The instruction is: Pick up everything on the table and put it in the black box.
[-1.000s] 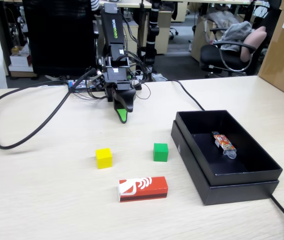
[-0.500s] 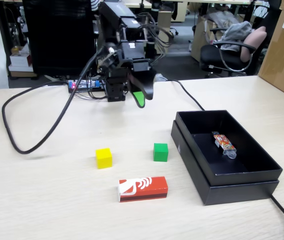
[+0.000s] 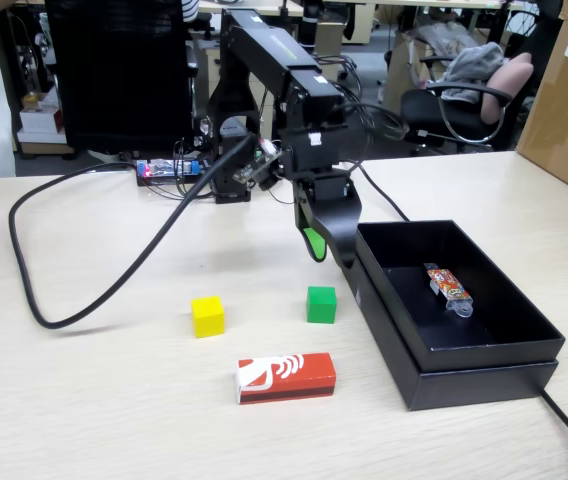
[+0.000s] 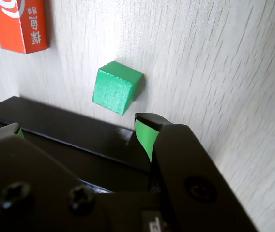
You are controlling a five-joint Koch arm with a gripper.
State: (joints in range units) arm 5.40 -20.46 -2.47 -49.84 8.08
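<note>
Black box (image 3: 461,352) is taken as the landmark, sitting on the pale wood-grain table (image 3: 94,400) at the right of the fixed view, and everything is placed against it. The gripper (image 3: 326,245) is held in the air just off the box's far left corner, tips pointed down, above the table and not touching anything. Its jaws are seen spread apart in the wrist view, one green-padded tip over the bare wood and the other at the frame's left edge over the box's dark wall, with nothing held between them (image 4: 77,128). The green cube (image 3: 321,304) is found just beside the box's left wall, close but apart from it, and directly below and in front of the gripper; in the wrist view it (image 4: 115,87) is seen resting flat on the table just past the padded tip. The yellow cube (image 3: 207,316) is set further out from the box, beyond the green one, well apart. The red packet (image 3: 286,377) lies flat near the box's near left corner, white end turned away from the box. Inside the box, an orange patterned item (image 3: 448,285) is seen lying on the floor. A thick black cable (image 3: 84,265) is looped across the table on the far side from the box.
</note>
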